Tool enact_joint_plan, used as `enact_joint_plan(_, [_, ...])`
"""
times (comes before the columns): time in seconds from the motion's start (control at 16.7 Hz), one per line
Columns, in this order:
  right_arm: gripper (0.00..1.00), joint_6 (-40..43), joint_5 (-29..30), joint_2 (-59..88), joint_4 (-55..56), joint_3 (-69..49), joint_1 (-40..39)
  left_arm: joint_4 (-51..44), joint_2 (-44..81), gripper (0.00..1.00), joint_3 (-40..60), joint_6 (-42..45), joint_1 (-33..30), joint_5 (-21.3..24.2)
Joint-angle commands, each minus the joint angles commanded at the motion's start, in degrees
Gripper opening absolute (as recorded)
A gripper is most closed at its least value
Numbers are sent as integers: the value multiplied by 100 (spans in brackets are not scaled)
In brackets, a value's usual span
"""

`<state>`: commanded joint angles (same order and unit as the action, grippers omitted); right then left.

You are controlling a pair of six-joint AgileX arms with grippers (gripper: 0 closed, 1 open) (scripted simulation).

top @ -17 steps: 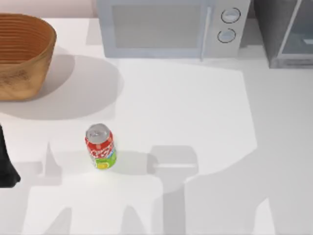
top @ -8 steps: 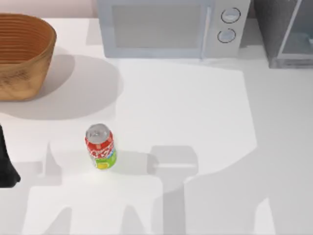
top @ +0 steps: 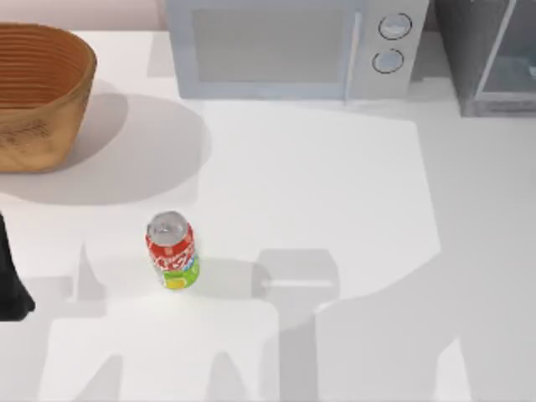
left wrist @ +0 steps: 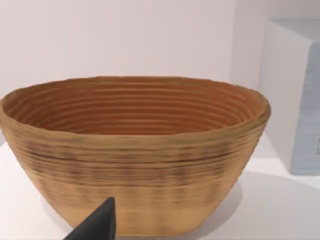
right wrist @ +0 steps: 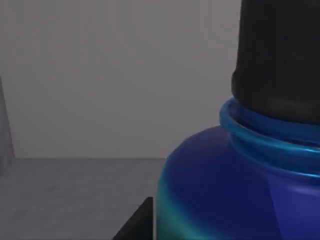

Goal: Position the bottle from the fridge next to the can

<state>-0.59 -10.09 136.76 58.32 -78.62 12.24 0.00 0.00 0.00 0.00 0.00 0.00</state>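
The red can (top: pixel 172 251) with its silver lid stands upright on the white table, left of the middle and toward the front. In the back right corner is the grey fridge (top: pixel 490 59) with its glass panel. The bottle (right wrist: pixel 235 195) looms close in the right wrist view, showing its dark blue shoulder, teal lower edge and black cap (right wrist: pixel 280 55), with grey fridge walls (right wrist: pixel 100 80) behind it. My right gripper (right wrist: pixel 136 224) is right beside the bottle, a dark tip showing at its side. My left gripper (left wrist: pixel 98 226) is parked at the table's left edge, facing the basket.
A woven basket (top: pixel 38 92) sits at the back left. A silver microwave (top: pixel 293 46) with two round knobs stands at the back middle, next to the fridge. My left arm (top: pixel 10 280) shows as a dark shape at the left edge.
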Motion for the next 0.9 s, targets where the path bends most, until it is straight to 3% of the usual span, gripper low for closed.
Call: enact_joint_plan(0.9, [0,-25,-11,-689,-811,-102,18,0,0,100,0,0,0,0])
